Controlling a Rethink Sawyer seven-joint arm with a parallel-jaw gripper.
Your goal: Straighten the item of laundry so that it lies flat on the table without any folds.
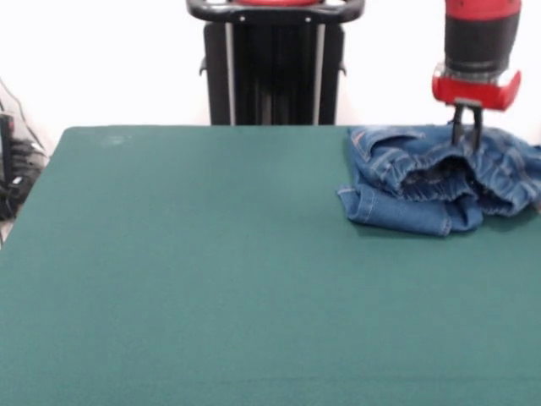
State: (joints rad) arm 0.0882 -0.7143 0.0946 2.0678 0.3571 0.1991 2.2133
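- Hanging my claw [467, 135] straight down over the jeans [439, 179], I am reaching in from the top of the picture.
- My two thin dark fingers [456, 127] are sitting close together, and their tips are touching the top of the cloth.
- I am not able to tell if I am pinching the cloth or just resting on it.
- The jeans are lying in a bunched heap, not flat, with lots of folds and bumps.
- The heap is sitting at the far right part of the desk [211, 279], close to its back edge.
- Part of the jeans is running off the right side of the picture.
- Orange-tan stitching is showing along the seams and the turned-over edges.
- The green desk is stretching wide to the left and toward the front.
- My red and black arm [480, 42] is standing upright above the claw.
- Some dark cables [17, 173] are lying past the left edge of the desk.
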